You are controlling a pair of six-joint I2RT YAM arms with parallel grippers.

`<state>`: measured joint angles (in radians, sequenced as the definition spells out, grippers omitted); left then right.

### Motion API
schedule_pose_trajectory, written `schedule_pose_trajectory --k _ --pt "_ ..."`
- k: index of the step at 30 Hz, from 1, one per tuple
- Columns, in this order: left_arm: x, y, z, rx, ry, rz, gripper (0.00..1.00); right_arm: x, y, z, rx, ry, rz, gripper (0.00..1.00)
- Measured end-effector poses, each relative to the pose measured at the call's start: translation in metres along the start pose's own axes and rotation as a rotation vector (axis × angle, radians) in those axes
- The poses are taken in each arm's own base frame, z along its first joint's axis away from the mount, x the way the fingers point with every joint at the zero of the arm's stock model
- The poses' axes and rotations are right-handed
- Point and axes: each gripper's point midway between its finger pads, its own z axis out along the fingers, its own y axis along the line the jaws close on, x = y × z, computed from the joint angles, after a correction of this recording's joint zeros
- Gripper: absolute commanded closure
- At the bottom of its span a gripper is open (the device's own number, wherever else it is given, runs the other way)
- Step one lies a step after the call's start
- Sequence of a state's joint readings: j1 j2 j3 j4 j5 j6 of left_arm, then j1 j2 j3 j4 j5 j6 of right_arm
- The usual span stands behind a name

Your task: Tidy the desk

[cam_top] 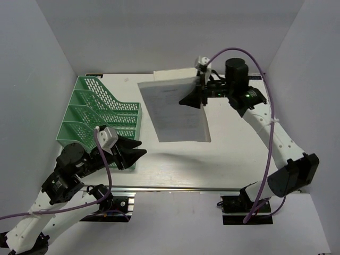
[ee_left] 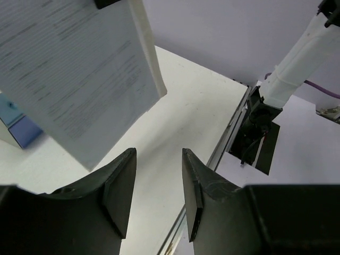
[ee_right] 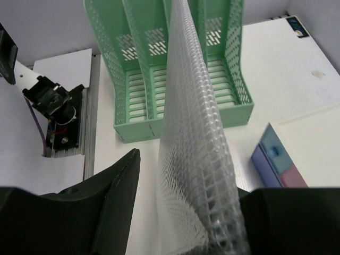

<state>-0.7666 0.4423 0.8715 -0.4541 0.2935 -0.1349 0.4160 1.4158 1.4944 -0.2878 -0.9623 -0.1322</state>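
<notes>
Right gripper [cam_top: 194,98] clamps document pouch [cam_top: 174,112] aloft; left gripper [cam_top: 142,148] parted, empty — open desk [cam_top: 234,155] between.

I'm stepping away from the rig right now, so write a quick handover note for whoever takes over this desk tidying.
Left jaws: open, empty, hovering by the near end of the green file rack.
Right jaws: shut on the mesh document pouch, held in the air above the desk.
Small drawer box: at the far edge, behind the pouch.
Done: pouch picked up.
Left: probably file it in a rack slot; the slots that show look empty.
</notes>
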Motion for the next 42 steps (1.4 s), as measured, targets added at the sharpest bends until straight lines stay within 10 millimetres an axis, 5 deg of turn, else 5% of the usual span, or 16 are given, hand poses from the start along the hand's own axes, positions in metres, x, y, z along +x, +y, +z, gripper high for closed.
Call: schedule_pose_trajectory --k 7,18,30,42 --pt "-0.005 -0.005 -0.016 -0.003 -0.034 -0.015 0.53 -0.019 0.018 0.066 -0.118 0.026 -0.057 1.00" --pt "-0.031 -0.020 -0.044 0.022 -0.154 -0.018 0.55 -0.081 0.055 0.133 -0.256 -0.071 -0.200 1.00" --pt "-0.038 -0.023 -0.044 0.035 -0.179 -0.048 0.56 -0.068 0.084 0.204 -0.372 -0.083 -0.196 1.00" --pt "-0.041 -0.027 -0.042 0.061 -0.201 -0.047 0.56 -0.075 0.111 0.241 -0.403 -0.134 -0.205 1.00"
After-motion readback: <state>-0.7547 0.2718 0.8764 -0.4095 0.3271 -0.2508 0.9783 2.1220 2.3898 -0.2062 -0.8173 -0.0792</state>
